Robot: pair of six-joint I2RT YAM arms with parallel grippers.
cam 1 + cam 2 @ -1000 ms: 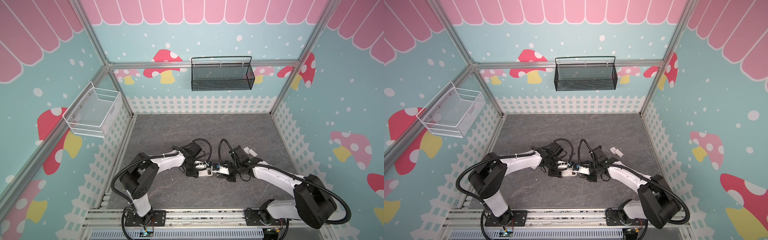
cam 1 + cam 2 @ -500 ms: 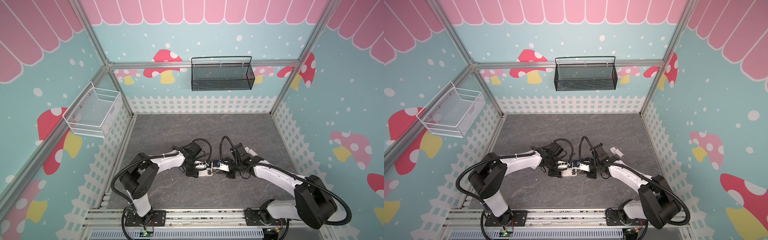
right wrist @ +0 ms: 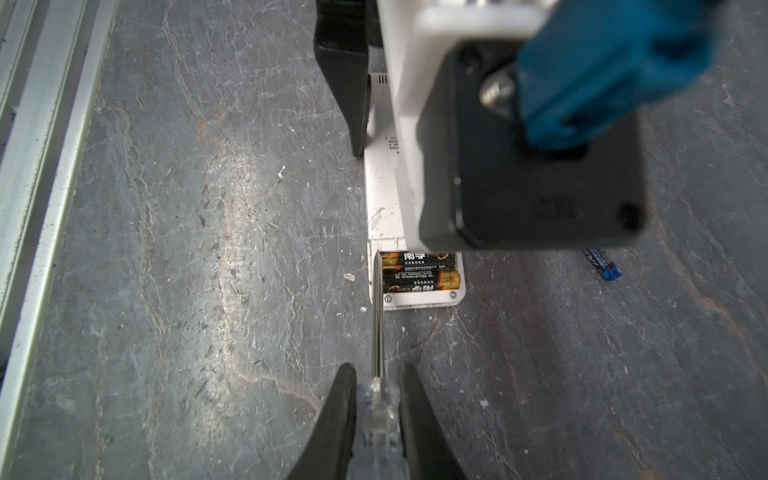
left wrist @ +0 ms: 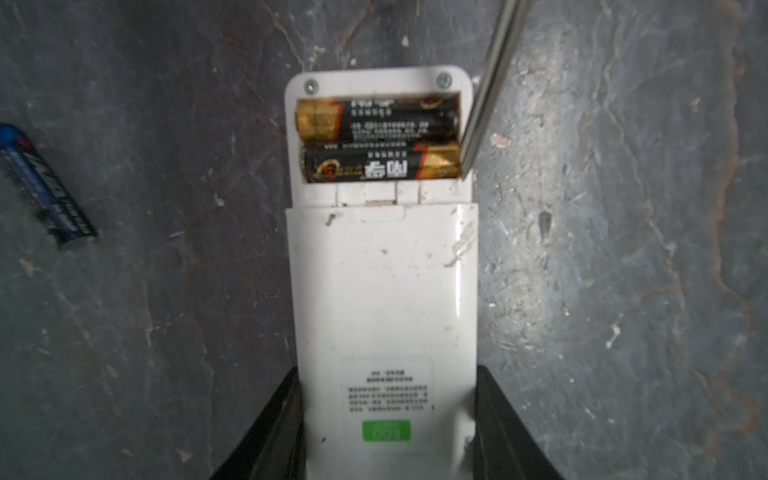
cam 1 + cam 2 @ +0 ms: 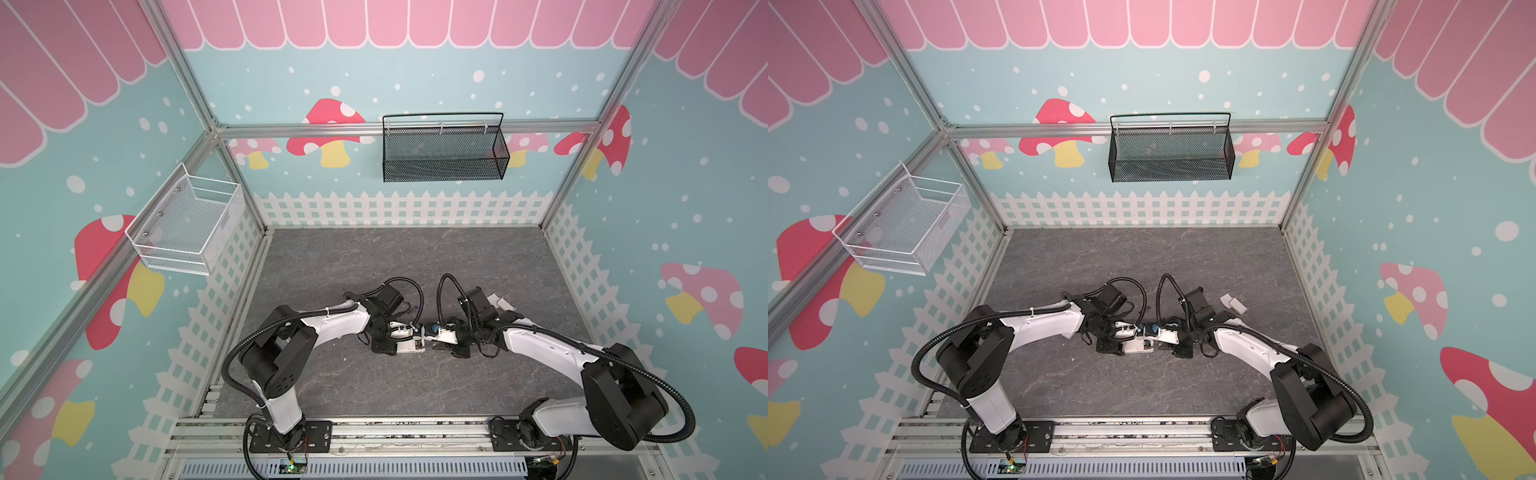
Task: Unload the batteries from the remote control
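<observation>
The white remote control [image 4: 382,291] lies back-up on the grey floor, and my left gripper [image 4: 386,374] is shut on its label end. Its compartment is uncovered and holds two black, gold-ended batteries [image 4: 378,120] [image 4: 380,164] side by side. My right gripper [image 3: 378,368] is shut on a clear-handled screwdriver [image 3: 379,415]. The steel shaft [image 4: 482,104] has its tip at the compartment's end wall, beside the gold end of one battery. A blue battery [image 4: 45,191] lies loose on the floor next to the remote. In both top views the grippers meet over the remote [image 5: 411,345].
Small white pieces [image 5: 1233,303] lie on the floor behind the right arm. A black mesh basket [image 5: 442,151] hangs on the back wall and a white wire basket [image 5: 187,226] on the left wall. Aluminium rails [image 3: 37,124] run along the front edge.
The right arm has shifted very slightly with the screwdriver. The left arm and the remote have stayed put, and both grips are unchanged.
</observation>
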